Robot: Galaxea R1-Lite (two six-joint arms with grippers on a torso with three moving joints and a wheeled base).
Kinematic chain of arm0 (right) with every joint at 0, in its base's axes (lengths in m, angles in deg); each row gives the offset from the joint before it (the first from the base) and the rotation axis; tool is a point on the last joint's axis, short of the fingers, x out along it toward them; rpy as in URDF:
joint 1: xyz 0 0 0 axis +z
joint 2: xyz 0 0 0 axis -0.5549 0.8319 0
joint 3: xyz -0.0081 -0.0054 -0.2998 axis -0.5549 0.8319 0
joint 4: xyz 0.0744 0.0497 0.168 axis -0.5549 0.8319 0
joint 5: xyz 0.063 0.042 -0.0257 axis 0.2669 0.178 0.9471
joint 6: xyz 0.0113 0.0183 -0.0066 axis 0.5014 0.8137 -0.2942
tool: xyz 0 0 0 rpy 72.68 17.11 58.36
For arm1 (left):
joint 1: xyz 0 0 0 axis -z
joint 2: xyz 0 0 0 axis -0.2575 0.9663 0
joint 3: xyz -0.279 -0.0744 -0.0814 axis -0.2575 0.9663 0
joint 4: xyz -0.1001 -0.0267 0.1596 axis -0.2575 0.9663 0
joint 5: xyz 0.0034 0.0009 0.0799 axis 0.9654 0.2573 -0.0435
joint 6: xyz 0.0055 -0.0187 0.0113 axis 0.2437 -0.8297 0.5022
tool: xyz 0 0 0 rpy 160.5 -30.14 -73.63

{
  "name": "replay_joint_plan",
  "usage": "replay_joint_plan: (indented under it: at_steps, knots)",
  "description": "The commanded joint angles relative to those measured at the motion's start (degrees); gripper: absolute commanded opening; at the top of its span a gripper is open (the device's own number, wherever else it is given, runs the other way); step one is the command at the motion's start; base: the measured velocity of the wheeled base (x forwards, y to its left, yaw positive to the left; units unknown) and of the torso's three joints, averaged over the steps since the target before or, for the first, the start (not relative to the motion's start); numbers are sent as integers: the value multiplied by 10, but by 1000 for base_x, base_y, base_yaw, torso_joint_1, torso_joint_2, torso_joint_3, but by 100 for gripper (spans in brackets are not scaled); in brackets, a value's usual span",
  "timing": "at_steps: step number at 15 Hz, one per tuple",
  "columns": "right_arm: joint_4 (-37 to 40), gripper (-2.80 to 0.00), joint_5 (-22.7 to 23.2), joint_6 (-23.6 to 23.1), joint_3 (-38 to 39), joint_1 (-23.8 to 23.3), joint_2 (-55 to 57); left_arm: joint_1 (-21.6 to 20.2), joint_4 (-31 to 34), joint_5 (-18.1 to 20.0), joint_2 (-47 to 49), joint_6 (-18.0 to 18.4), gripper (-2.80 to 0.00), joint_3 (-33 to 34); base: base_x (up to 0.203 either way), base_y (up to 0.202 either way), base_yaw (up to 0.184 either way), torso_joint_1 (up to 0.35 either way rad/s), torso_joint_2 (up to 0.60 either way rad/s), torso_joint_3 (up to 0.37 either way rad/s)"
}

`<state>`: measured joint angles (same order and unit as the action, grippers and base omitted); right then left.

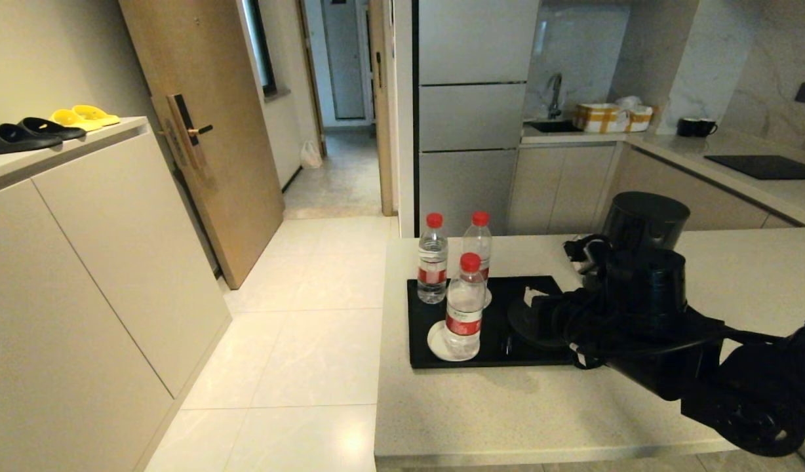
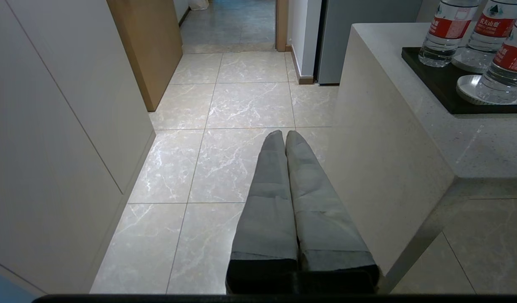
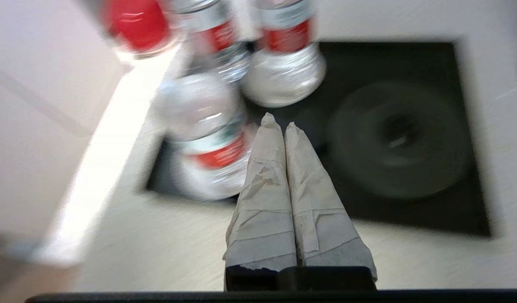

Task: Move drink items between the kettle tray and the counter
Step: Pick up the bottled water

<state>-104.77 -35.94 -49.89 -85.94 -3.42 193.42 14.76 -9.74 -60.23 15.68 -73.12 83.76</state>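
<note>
Clear bottles (image 3: 208, 143) beside closed right tool (image 3: 279, 124)

Three water bottles (image 1: 463, 308) crowd the left half of the kettle tray (image 1: 422, 357), blocking any approach from the frame's left. The tray's right half holds only the low round base (image 3: 399, 145). The kettle (image 1: 645, 226) stands on the counter (image 1: 507, 413) at right; the counter is bare along the bottom of the frame

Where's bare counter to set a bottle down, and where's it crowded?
Free: counter strip between the kettle tray and the near edge, and the stretch right of the kettle. Crowded: the tray's left half, three water bottles and saucers; the right gripper hangs over the tray.
</note>
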Motion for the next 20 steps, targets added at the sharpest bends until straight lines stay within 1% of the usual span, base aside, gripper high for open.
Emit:
replay_joint_plan:
  at_steps: [1, 2, 5, 11, 13, 14, 15, 17, 19, 20]
  knots:
    - [63, -280, 27, 45, -21, 14, -49, 0, 0, 0, 1, 0, -280, 0, 0, 0, 0, 0, 0, 0]
    - [74, -280, 36, 57, -29, 15, -51, 0, 0, 1, 1, 0, -280, 0, 0, 0, 0, 0, 0, 0]
    - [78, -280, 35, 66, -35, 18, -28, 0, 0, 1, 1, 0, -280, 0, 0, 0, 0, 0, 0, 0]
    - [69, -280, 38, 57, -12, 28, 8, 0, 0, 0, 0, 0, -280, 0, 0, 0, 0, 0, 0, 0]
    - [37, -280, 49, 18, 18, 31, 12, 0, 0, 0, 1, 0, -280, 0, 0, 0, 0, 0, 0, 0]
    - [10, 0, 53, -14, 40, 34, 15, 0, 0, 0, 1, 0, -280, 0, 0, 0, 0, 0, 0, 0]
    - [-26, 0, 49, -37, 49, 40, 28, 0, 0, 0, 1, 0, -280, 0, 0, 0, 0, 0, 0, 0]
    - [-110, 0, 34, -53, 72, 51, 49, 0, 0, 0, 0, 0, -280, 0, 0, 0, 0, 0, 0, 0]
    - [-135, 0, 26, -59, 77, 58, 69, 0, 0, 0, 1, 0, -280, 0, 0, 0, 0, 0, 0, 0]
    - [-144, 0, 11, -59, 74, 62, 77, 0, 0, 0, 1, 0, -280, 0, 0, 0, 0, 0, 0, 0]
